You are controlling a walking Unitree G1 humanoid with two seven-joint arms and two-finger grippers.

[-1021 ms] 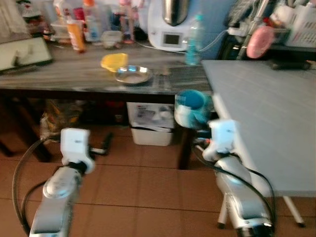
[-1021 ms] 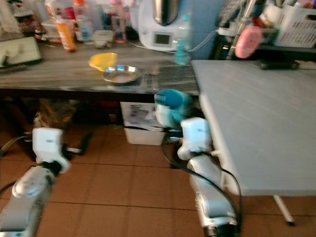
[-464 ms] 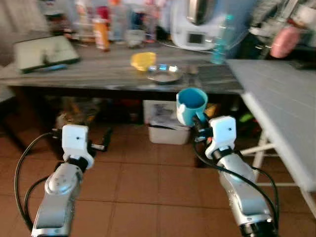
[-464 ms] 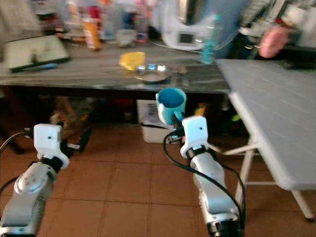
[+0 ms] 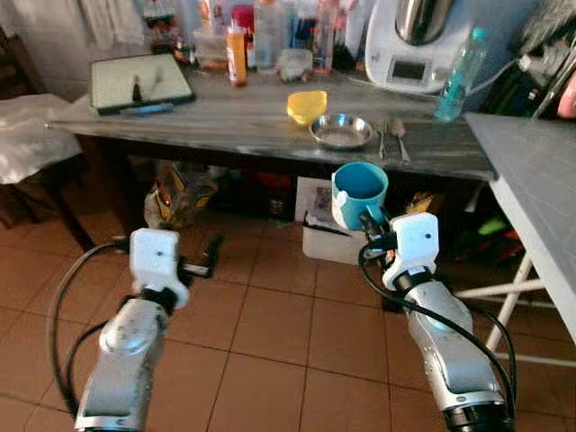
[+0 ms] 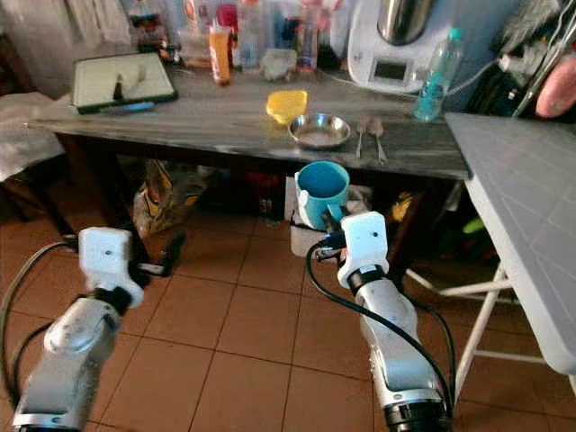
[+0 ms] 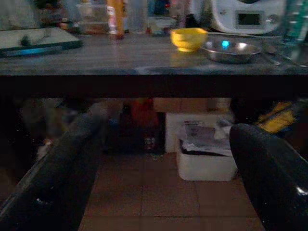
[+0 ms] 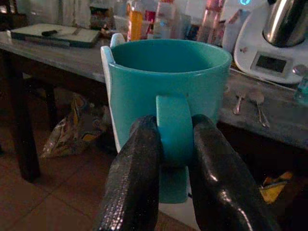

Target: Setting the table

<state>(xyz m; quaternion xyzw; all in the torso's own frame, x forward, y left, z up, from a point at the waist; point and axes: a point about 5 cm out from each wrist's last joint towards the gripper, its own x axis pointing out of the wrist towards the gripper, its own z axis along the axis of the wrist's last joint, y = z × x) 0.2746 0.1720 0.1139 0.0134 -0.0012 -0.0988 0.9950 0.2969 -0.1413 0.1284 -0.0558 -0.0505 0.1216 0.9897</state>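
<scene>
Before us a dark grey tabletop [image 5: 225,117] runs across the far side of a room with a red tile floor [image 5: 270,333], and the corner of a pale folding table [image 5: 540,180] comes in on the right. In the head views, on the tabletop we see a yellow bowl [image 5: 306,105] just beside a steel plate [image 5: 341,132], two spoons [image 5: 391,139] next to the plate, a teal bottle [image 5: 453,63], a white kitchen machine [image 5: 416,40], an orange bottle [image 5: 237,54] and a green board [image 5: 141,83]. A white bin [image 5: 328,238] stands under the tabletop. Our right hand [image 5: 371,225] is held up in front of the tabletop's edge, above the floor, carrying the teal mug [image 5: 360,193] upright. Our left hand [image 5: 212,259] is at about tabletop height over the tiles. Compared with a second ago, the picture is sharper and the camera has swung left: the folding table has slid towards the right edge and the green board is now fully in sight. The mug sits in the right hand as before.

In the left wrist view, the two fingers [image 7: 72,159] stand wide apart with nothing between them, facing the tabletop's underside and the bin [image 7: 207,154].

In the right wrist view, both fingers [image 8: 134,178] are closed tight on the mug's handle [image 8: 174,130], one on each side.
</scene>
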